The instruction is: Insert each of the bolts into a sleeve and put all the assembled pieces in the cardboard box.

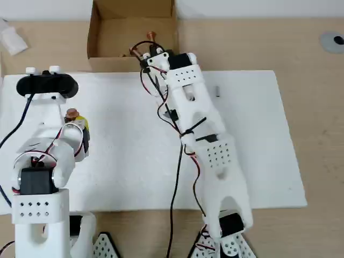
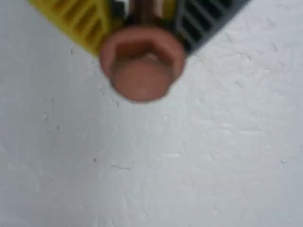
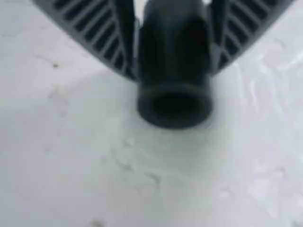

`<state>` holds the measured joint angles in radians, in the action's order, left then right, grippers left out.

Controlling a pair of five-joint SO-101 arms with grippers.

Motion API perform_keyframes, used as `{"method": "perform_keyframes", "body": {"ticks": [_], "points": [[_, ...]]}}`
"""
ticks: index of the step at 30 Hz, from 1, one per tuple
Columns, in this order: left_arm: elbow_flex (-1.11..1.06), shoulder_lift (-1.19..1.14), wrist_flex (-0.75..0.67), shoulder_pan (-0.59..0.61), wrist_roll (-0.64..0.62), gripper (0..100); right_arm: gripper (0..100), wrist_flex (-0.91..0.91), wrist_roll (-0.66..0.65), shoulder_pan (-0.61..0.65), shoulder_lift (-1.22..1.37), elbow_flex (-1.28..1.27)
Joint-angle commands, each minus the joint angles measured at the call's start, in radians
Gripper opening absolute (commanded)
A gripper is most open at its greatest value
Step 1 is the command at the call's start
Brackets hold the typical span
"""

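Two parts held: left jaws clamp the bolt [image 2: 142, 64], right jaws the sleeve [image 3: 174, 75], seemingly at its two o'clock, well apart.

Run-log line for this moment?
left gripper shut on copper-coloured metal bolt | right gripper shut on dark hollow sleeve | bolt not yet inserted | both above white mat

Held in the left gripper [image 2: 142, 19], the bolt [image 2: 142, 64] looks like dull coppery metal; the sleeve [image 3: 174, 101] in the right gripper [image 3: 173, 28] is matt dark plastic; beneath both, the white mat [image 2: 189, 165] is rough, foam-like
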<state>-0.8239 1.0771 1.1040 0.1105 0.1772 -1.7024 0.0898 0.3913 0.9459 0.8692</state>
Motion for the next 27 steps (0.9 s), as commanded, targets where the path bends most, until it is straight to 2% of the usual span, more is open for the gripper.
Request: {"method": "perform_keyframes", "body": {"ticks": [1, 4, 9, 12, 18, 22, 27], "points": [[0.021, 0.021, -0.002, -0.003, 0.006, 1, 1.0, -0.018, -0.002, 0.004, 0.015, 0.059], [0.06, 0.021, 0.002, -0.003, 0.002, 1, 1.0, -0.086, 0.0, 0.01, 0.015, 0.189], [0.149, 0.022, 0.003, -0.003, -0.031, 1, 0.9, -0.087, 0.029, 0.03, -0.067, 0.398], [0.184, 0.053, 0.054, -0.009, -0.043, 1, 0.9, -0.089, 0.038, 0.071, -0.214, 0.378], [0.199, 0.203, 0.143, -0.005, -0.035, 1, 0.9, -0.087, 0.157, 0.16, -0.618, -0.002], [0.158, 0.309, 0.144, -0.005, 0.005, 1, 0.9, -0.086, 0.164, 0.203, -0.906, -0.303], [0.109, 0.4, 0.141, -0.005, 0.011, 1, 0.9, -0.084, 0.183, 0.196, -1.188, -0.584]]}}
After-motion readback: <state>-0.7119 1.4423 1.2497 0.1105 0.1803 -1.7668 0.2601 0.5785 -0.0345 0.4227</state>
